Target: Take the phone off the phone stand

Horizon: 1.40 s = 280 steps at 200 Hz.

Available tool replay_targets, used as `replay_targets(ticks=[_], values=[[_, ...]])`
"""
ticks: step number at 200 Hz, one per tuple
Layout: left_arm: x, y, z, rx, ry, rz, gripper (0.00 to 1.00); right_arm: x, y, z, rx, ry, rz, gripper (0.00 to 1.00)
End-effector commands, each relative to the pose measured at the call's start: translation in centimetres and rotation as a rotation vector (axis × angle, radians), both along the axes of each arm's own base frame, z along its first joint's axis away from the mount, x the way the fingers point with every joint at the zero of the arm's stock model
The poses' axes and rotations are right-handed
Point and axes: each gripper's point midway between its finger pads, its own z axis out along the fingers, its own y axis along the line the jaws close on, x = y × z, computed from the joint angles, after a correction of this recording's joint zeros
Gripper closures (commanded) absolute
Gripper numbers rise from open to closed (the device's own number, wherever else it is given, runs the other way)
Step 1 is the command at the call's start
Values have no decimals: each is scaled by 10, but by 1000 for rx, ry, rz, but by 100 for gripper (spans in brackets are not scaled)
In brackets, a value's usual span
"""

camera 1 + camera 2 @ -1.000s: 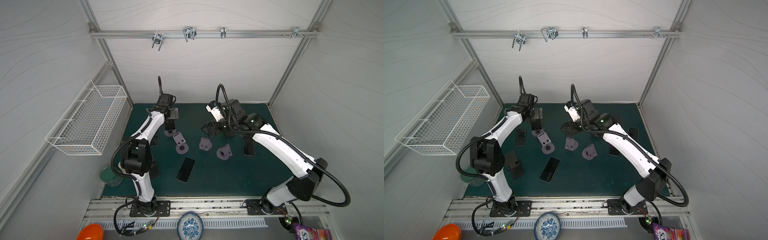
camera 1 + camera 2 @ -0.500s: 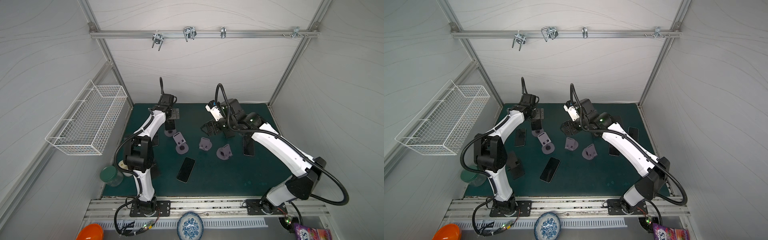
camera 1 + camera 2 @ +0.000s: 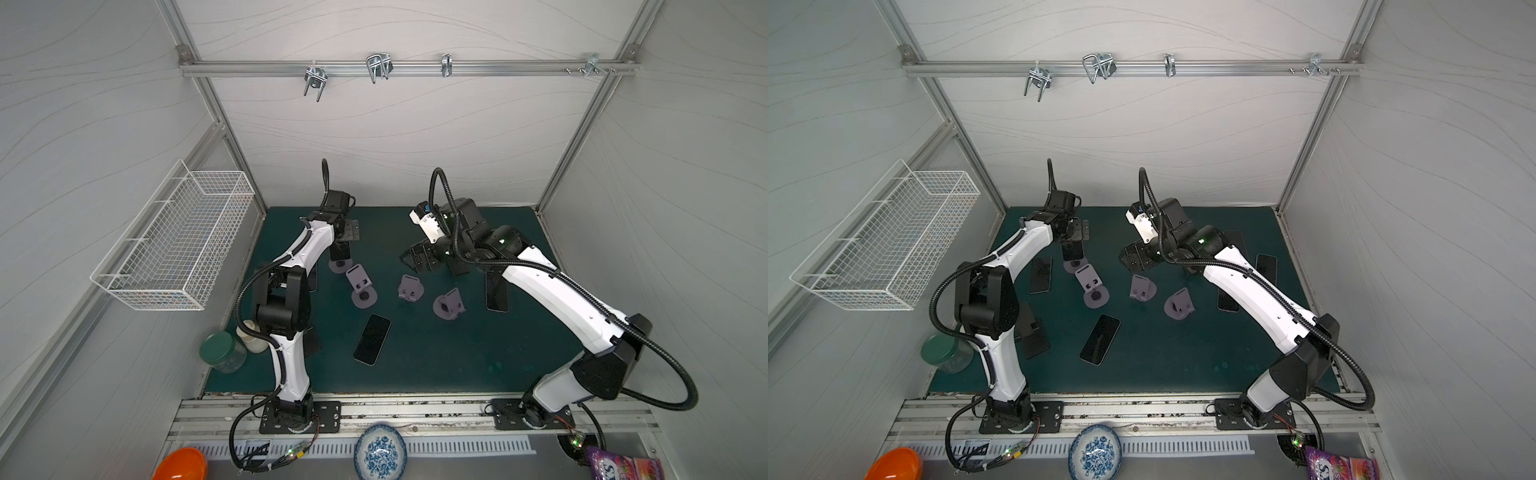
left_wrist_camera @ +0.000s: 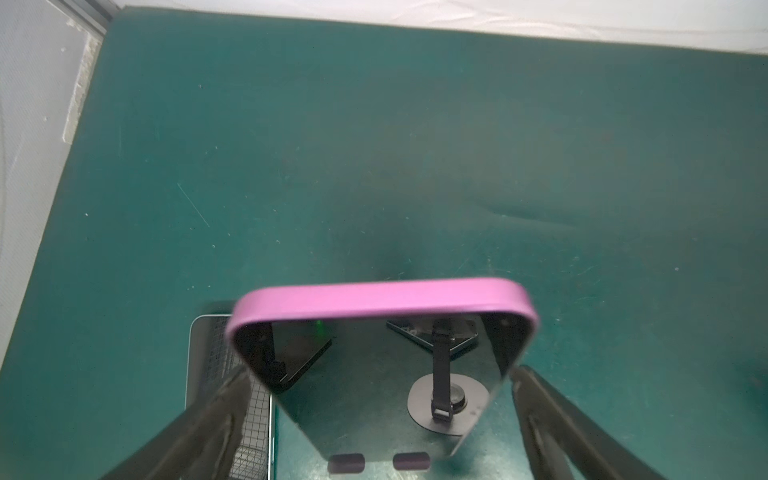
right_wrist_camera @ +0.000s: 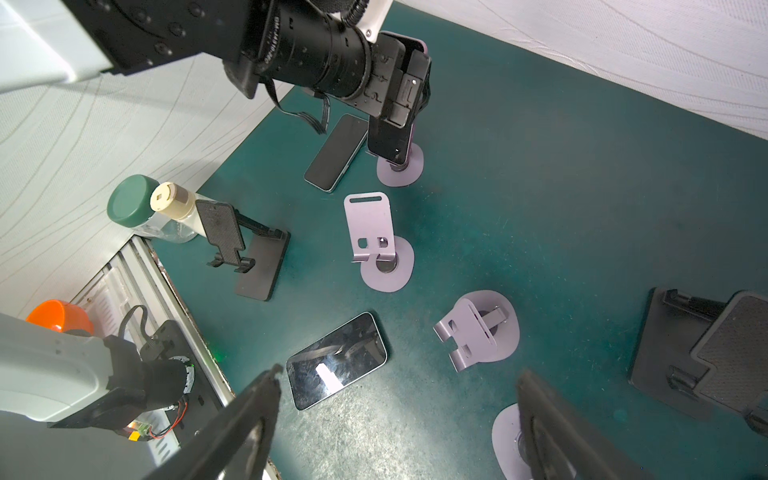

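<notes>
Left wrist view puts the phone (image 4: 374,299), in its pink case, square between the 2 fingers (image 4: 216,411) of my left end effector (image 4: 376,378). The jaws are spread wide, 1 finger at each long edge, so near that I cannot tell whether they touch yet. I straddle it this way so that a squeeze would catch the case by its narrow sides and leave the glass alone.

The phone is not off yet. It leans upright on the lavender phone stand (image 5: 400,168) at the back left of the table (image 4: 374,145). I judge a lift along that lean would clear the stand's lip without dragging the light base.

My right end effector (image 5: 399,372) hovers above the middle of the table, jaws apart with nothing between them. It is well clear of my left arm's work, and its camera looks across at the stand.

Against 1 second ago, both top views show my left elbow swung up and inward, uncovering more of the green-lidded jar (image 3: 222,351). The wrist barely shifts over the stand. The phone, the stand and my right arm sit where they were.
</notes>
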Motion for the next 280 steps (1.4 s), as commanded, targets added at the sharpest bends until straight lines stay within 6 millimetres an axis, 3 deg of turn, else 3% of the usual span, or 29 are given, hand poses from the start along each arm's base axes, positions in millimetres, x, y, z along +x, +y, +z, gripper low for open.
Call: replay_targets(ticks=[1,79,280], values=[[12,1,9,0,-39,23,2,-8,2,1,9,3,25,11],[12,0,-1,-3,-25,11,5,-9,2,-4,5,16,23,11],[11,-1,-1,-24,-25,1,10,-8,2,-2,-1,4,30,11]])
